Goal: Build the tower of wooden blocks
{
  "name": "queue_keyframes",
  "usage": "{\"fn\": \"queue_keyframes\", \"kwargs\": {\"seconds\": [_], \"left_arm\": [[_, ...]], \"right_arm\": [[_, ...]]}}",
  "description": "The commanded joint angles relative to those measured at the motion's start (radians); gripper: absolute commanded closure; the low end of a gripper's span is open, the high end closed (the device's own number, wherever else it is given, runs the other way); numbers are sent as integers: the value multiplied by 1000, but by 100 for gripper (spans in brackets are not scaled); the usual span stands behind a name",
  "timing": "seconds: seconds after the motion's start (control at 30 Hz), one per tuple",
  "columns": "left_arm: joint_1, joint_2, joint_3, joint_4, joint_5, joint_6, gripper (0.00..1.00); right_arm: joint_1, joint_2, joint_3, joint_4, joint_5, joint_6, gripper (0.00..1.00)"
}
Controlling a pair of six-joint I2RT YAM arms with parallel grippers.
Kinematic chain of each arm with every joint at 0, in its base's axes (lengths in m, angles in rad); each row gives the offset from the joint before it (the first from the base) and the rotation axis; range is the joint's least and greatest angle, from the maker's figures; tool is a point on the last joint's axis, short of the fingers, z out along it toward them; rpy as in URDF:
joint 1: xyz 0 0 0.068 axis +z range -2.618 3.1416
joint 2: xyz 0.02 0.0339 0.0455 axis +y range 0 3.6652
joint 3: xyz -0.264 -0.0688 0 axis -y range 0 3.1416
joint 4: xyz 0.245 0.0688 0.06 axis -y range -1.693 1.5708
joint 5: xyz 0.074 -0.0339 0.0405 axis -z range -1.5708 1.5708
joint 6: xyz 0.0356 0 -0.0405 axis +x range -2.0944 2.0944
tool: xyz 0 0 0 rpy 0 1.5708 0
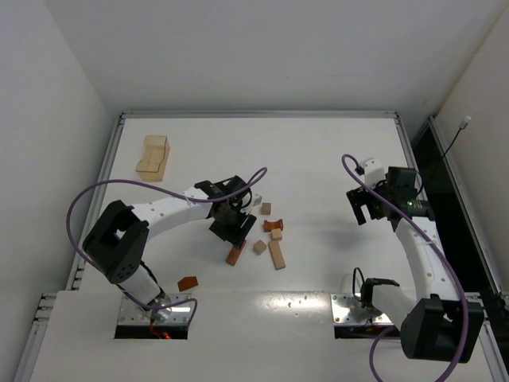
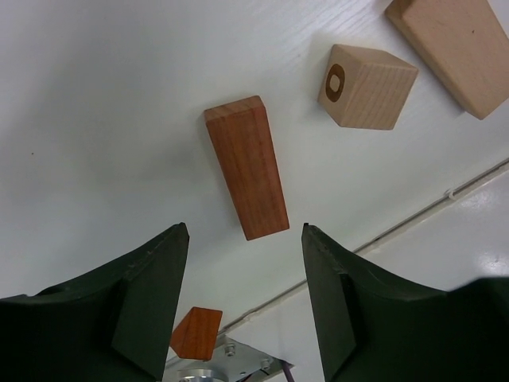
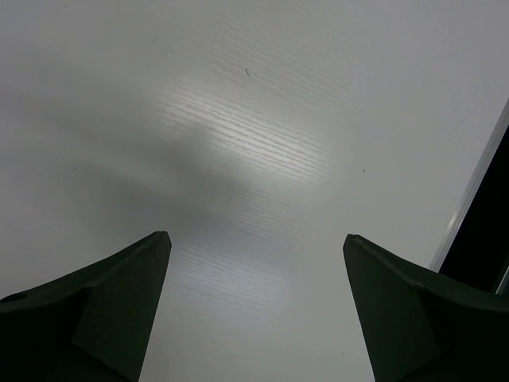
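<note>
Left tool (image 2: 244,237) hangs parted above a reddish bar (image 2: 246,167) on the white worktop (image 1: 318,151), white walls (image 1: 238,48) around. Right tool (image 3: 256,237) gapes wide; a pale bar (image 2: 453,48) is cut off in the left view.

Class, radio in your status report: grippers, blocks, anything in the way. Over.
Left gripper open, empty, reddish-brown bar just ahead. Right gripper open, empty, off to the side. Blocks scattered flat, none stacked. Nothing blocking the bar.

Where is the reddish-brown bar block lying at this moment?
In the left wrist view, the reddish-brown bar lies flat on the table just ahead of the open left gripper, with the pale cube nearest to it.
</note>
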Motion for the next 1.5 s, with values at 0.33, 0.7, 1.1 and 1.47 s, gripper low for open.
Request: {"fn": "queue_keyframes", "kwargs": {"seconds": [0.33, 0.7, 1.1, 1.47], "left_arm": [[-26, 76, -6, 46, 7, -51, 43], [-44, 160, -7, 78, -11, -79, 46], [-93, 217, -17, 129, -135, -97, 57], [-113, 213, -7, 146, -286, -48, 100]], "right_arm": [[-5, -25, 24, 8, 26, -7, 12], [-5, -25, 6, 8, 45, -7, 12], [-5, -25, -12, 17, 54, -17, 12], [-5, -25, -22, 27, 54, -17, 12]]}}
